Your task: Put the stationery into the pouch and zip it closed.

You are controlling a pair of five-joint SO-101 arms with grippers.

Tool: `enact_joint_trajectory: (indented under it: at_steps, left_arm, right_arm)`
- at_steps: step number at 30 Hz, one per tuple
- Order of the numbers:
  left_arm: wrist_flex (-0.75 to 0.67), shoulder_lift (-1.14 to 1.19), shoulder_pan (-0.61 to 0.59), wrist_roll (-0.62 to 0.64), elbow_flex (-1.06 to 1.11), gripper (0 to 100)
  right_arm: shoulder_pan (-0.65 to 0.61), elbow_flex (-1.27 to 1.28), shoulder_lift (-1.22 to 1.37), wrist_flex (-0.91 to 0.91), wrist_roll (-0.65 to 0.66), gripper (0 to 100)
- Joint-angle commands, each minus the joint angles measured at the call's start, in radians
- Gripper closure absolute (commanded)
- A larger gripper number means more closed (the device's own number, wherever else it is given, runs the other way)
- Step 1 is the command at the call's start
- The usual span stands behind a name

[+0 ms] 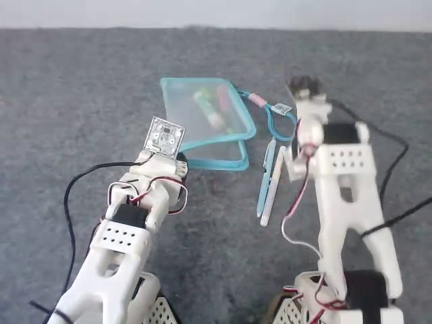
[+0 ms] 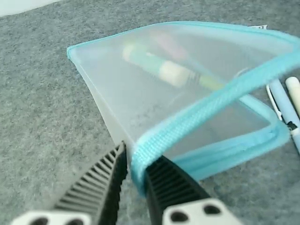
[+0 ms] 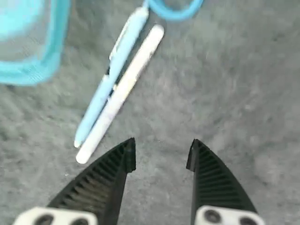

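Grey felt desk (image 1: pixel 61 88) — left wrist view shows left jaws pinching the pouch (image 2: pixel 140 93) rim; right jaws spread, two pens (image 3: pixel 121 93) just beyond.

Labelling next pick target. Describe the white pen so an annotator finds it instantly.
Find the teal pouch mid-table. Beside it, two pens lie side by side on the grey mat. The white pen lies farther from the pouch than the light-blue pen.
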Motion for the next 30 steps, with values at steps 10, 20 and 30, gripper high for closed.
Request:
enact_joint_trajectory:
  at_steps: [10,20,30]
  left_arm:
    - [-0.028,0.002,0.008,-0.008,-0.015,99]
    - [-0.028,0.002,0.008,-0.006,-0.015,99]
    - [-0.026,0.002,0.008,-0.009,-0.015,99]
  right_arm:
    - [-0.093,0.282,-0.068,-0.272,-0.143,81.8]
    - [-0.196,0.341,-0.058,-0.375,-0.153,81.8]
    - [-0.193,0.371,0.088,-0.507,-0.153,81.8]
